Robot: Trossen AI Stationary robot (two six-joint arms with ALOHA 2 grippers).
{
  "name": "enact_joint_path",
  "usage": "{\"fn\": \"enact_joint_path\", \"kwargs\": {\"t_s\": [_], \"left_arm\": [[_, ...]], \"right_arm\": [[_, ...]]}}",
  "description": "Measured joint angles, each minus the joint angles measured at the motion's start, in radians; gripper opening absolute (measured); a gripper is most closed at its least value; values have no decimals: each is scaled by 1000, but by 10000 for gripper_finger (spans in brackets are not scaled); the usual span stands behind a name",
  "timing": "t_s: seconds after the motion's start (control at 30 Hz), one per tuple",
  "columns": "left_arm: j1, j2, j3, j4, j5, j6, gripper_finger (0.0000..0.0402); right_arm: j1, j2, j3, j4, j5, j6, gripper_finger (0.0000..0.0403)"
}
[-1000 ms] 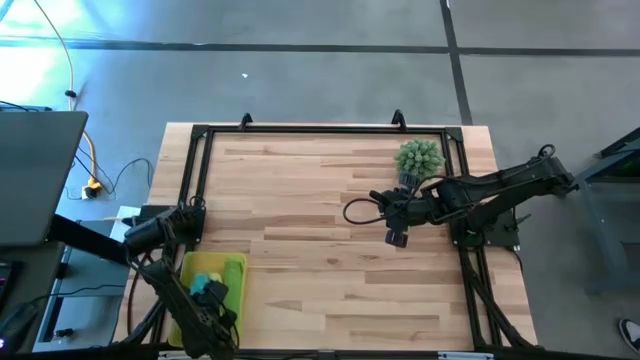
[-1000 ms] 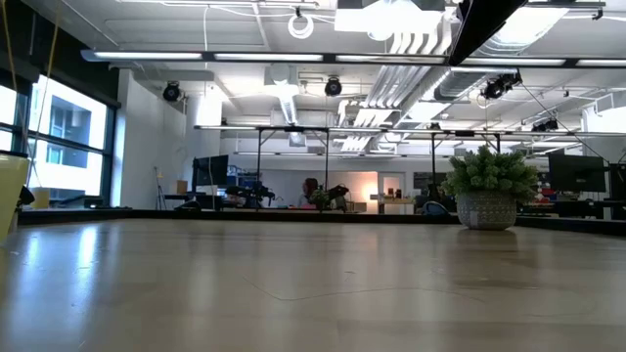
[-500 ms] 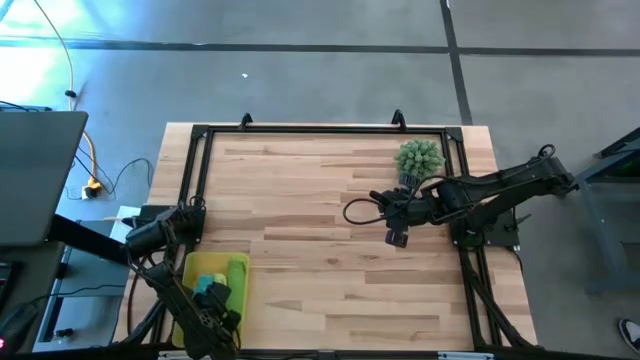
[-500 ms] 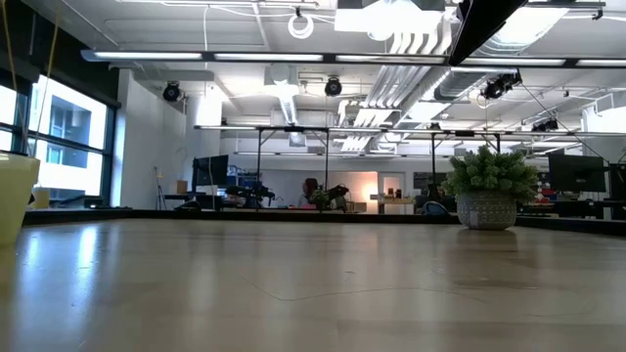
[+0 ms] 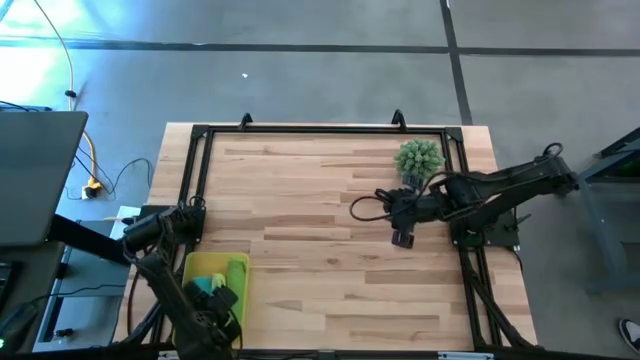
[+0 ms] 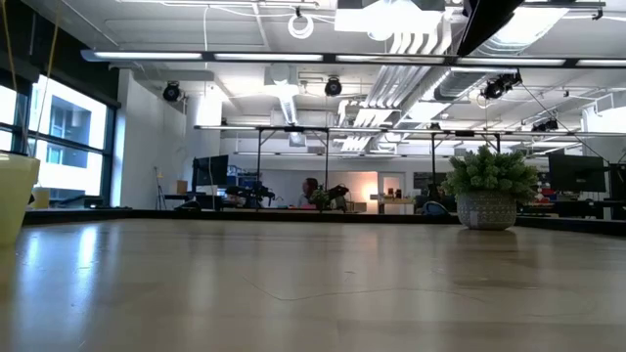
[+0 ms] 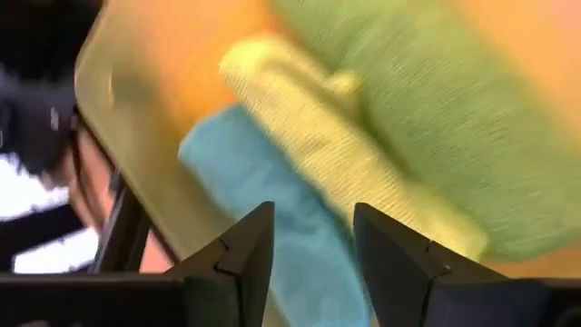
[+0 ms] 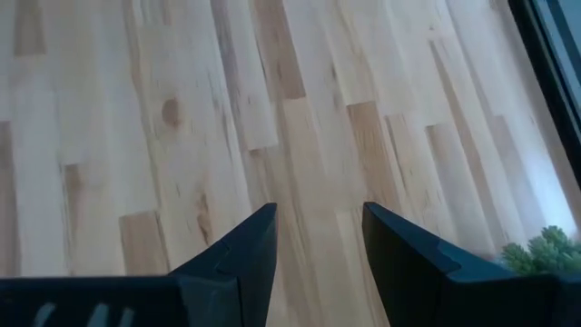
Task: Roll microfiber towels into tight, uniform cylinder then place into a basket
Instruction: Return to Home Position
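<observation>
The yellow basket (image 5: 196, 268) stands at the table's near left corner; its wall also shows in the low view (image 6: 15, 200). In it lie a teal towel (image 7: 272, 200), a lime roll (image 7: 336, 154) and a yellow towel (image 7: 454, 109), side by side. My left gripper (image 7: 313, 250) is open just above them, its fingers on either side of the teal towel's end; I cannot tell whether they touch it. My right gripper (image 5: 402, 238) is open and empty above bare table right of the middle; it also shows in the right wrist view (image 8: 318, 241).
A spiky green plant in a pot (image 5: 418, 160) stands at the far right, just behind my right arm, and shows in the low view (image 6: 486, 191). A black frame (image 5: 300, 130) runs along the table's edges. Bare wood lies between the two arms.
The basket's wall has come a little farther into the low view and now stands upright rather than slanted. My right gripper has drawn slightly toward the table's right edge, still open.
</observation>
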Motion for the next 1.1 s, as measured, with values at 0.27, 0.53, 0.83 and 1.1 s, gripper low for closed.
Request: {"fn": "enact_joint_path", "kwargs": {"t_s": [0.27, 0.53, 0.83, 1.1], "left_arm": [[24, -4, 94, -8, -309, 193, 129], [122, -50, 116, -12, -584, 382, 127], [130, -249, 116, -12, -798, 542, 99], [75, -427, 116, -12, -919, 569, 83]], "right_arm": [[27, -124, 0, 2, 31, 1, 156], [150, -240, 0, 2, 157, 33, 156], [367, -271, -111, 8, 422, 159, 156], [441, -452, -501, 137, 489, 442, 156]]}}
